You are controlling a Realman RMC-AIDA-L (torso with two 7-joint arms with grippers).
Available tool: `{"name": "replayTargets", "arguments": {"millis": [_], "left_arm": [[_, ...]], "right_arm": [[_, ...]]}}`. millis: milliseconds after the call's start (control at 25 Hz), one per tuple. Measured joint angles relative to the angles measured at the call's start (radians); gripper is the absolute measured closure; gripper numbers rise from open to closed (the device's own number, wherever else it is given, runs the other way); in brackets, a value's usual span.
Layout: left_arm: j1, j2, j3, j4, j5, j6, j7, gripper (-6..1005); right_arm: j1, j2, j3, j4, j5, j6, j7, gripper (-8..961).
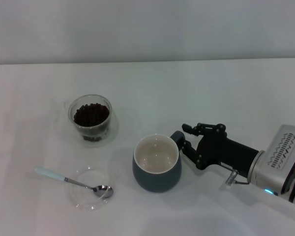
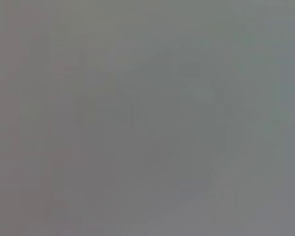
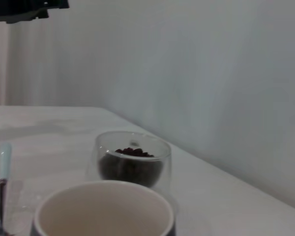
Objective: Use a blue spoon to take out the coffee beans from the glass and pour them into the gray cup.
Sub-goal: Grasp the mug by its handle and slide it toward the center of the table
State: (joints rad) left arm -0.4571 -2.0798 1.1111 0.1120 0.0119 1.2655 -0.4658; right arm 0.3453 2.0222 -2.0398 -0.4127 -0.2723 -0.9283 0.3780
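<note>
Beside the loop handle of the squat dark blue-gray ceramic mug with a cream-white inside [image 1: 157,164], the right gripper [image 1: 183,136] hovers low over the white worktop [image 1: 211,93], its black jaws spread around the handle without clearly pinching it; whether they touch it cannot be told. This gray cup stands upright and looks empty in both the head view and the right wrist view [image 3: 103,209].

Farther out, to the robot's left and away from its body, sits the small clear rounded glass tumbler [image 1: 91,118], holding a heap of dark brown coffee beans [image 1: 91,114]. Nearer the robot's left, the small teaspoon with a shiny metal bowl and pale light-blue handle [image 1: 73,181] lies with its bowl resting in a shallow clear glass dish [image 1: 91,189], handle pointing out over the rim. No hand is on it.

The left gripper is in view only at the top left of the right wrist view; its wrist camera shows only flat gray.

By the look of it, the task is at its start: the cup is being steadied or positioned, and no beans are moved. Next, the blue spoon must be picked up by its handle and dipped into the glass.
</note>
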Motion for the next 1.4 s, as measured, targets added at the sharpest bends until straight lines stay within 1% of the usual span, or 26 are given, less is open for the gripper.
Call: {"name": "replayTargets", "arguments": {"millis": [240, 320, 600, 840, 1040, 1400], "left_arm": [[0.000, 0.000, -0.002, 0.001, -0.001, 0.000, 0.016, 140], [0.000, 0.000, -0.003, 0.000, -0.001, 0.000, 0.019, 140], [0.000, 0.001, -0.006, 0.004, -0.001, -0.002, 0.027, 140], [0.000, 0.003, -0.006, 0.007, 0.002, -0.004, 0.028, 140], [0.000, 0.003, -0.006, 0.008, 0.003, -0.003, 0.028, 140], [0.004, 0.003, -0.007, 0.009, 0.001, -0.002, 0.029, 139]], "right_arm": [[-0.003, -0.002, -0.008, 0.000, 0.017, -0.011, 0.000, 691], [-0.006, -0.004, -0.016, 0.002, 0.014, -0.027, 0.002, 469], [-0.037, -0.012, -0.016, 0.008, 0.019, -0.064, 0.029, 469], [-0.084, -0.015, 0.039, 0.011, 0.013, -0.077, 0.027, 470], [-0.098, -0.019, 0.049, 0.019, 0.013, -0.079, 0.024, 470], [-0.123, -0.037, 0.052, 0.031, 0.013, -0.079, 0.024, 469]]}}
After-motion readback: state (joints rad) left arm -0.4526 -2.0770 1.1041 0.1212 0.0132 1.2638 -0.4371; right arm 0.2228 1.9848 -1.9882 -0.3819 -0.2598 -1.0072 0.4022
